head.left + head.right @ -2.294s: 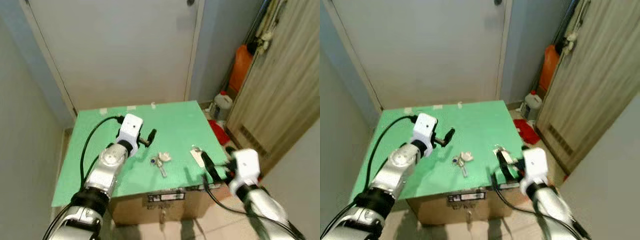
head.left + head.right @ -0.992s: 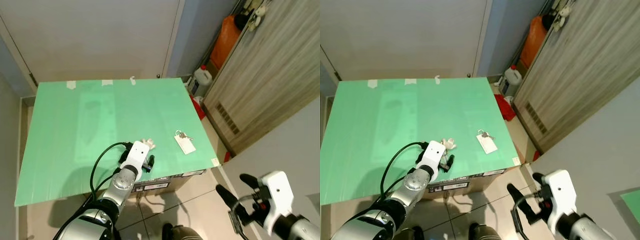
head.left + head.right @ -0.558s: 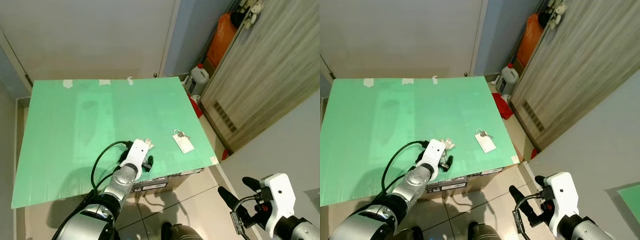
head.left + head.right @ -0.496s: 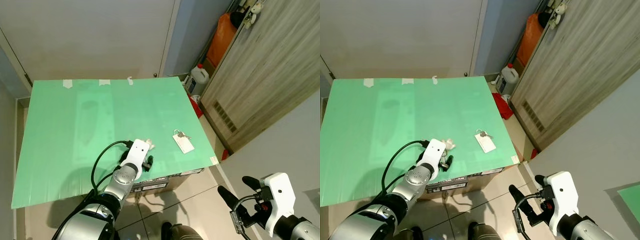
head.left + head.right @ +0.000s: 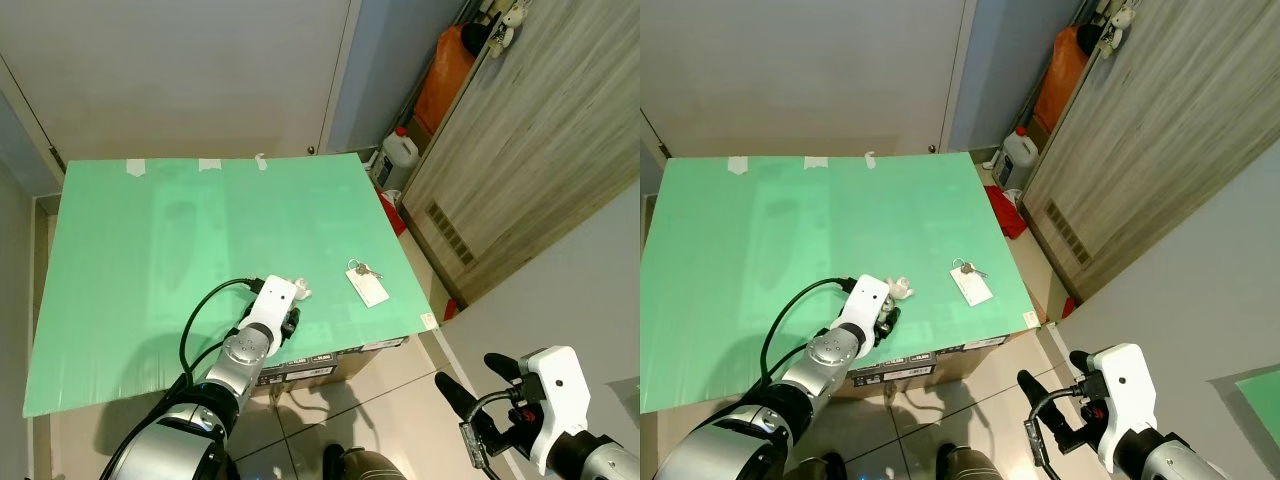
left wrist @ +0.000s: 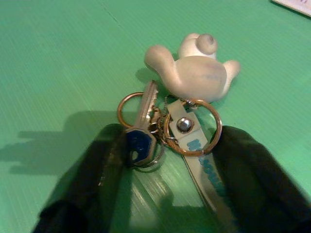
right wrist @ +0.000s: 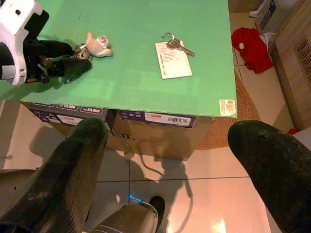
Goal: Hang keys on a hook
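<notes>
Green corrugated-plastic desk (image 5: 150, 250) resting on a cardboard box (image 7: 150, 121), viewed from above. Left end effector (image 5: 290, 322) lies low on the desk near its front edge, fingers (image 6: 92, 179) apart and straddling the keys (image 6: 146, 131): a silver key with a dark head, brass-coloured split rings, a pale strap and a rounded cream figurine (image 6: 194, 68) touching the far side of the bunch. The fingers flank the keys but have not closed on them. To the right, a second key with a white rectangular tag (image 5: 368, 285) lies flat, well apart. Right end effector (image 5: 480, 410) hangs off the desk over the tiled floor (image 7: 194, 194), fingers (image 7: 73, 165) spread wide. Beyond the desk: white jug (image 5: 400, 152), orange container (image 5: 445, 75), red cloth (image 7: 252, 48), wood-grain cabinet (image 5: 520, 150).
</notes>
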Tool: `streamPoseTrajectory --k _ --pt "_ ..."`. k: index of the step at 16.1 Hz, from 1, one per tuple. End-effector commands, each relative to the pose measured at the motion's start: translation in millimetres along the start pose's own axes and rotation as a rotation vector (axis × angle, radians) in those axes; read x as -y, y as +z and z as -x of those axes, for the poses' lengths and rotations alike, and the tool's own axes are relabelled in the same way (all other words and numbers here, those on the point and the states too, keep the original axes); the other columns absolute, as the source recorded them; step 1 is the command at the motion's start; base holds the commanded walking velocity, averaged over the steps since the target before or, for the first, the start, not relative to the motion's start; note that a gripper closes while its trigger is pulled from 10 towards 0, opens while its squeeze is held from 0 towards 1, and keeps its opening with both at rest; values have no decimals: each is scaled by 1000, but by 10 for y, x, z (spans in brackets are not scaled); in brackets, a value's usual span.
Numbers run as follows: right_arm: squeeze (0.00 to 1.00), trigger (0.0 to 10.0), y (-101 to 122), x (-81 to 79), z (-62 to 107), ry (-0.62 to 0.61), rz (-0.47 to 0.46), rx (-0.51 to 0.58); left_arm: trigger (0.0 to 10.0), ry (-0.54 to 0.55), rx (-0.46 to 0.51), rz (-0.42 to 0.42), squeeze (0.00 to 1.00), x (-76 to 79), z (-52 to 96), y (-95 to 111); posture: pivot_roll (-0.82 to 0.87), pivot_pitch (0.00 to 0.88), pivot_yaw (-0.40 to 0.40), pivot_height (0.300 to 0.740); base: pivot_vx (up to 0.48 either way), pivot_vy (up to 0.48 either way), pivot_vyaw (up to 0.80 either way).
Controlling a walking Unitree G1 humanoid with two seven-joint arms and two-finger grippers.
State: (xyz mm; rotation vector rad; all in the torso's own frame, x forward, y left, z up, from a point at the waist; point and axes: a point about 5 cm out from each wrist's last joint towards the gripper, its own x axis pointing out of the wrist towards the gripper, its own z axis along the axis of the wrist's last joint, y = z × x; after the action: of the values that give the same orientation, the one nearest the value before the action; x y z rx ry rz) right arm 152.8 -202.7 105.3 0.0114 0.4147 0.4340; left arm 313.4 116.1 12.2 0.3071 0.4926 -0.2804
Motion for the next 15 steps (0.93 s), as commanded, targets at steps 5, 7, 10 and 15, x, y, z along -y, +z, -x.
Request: streamPoseTrajectory --k 5,7,10,15 --pt "0 10000 -42 0 -40 2 -11 -15 0 -40 -22 118 0 90 13 -77 -386 206 -162 740 0 0 0" --pt "0 10000 -44 -8 -76 9 -11 -14 0 -41 22 134 0 93 2 3 -369 202 -160 740 0 0 0" --pt "0 10000 -71 -31 -154 25 -19 -9 0 -40 124 159 0 79 3 151 -324 192 -147 740 0 0 0" --pt "0 10000 -57 -121 -483 73 -49 38 0 -36 365 167 0 -95 126 531 -218 163 -119 740 0 0 0"
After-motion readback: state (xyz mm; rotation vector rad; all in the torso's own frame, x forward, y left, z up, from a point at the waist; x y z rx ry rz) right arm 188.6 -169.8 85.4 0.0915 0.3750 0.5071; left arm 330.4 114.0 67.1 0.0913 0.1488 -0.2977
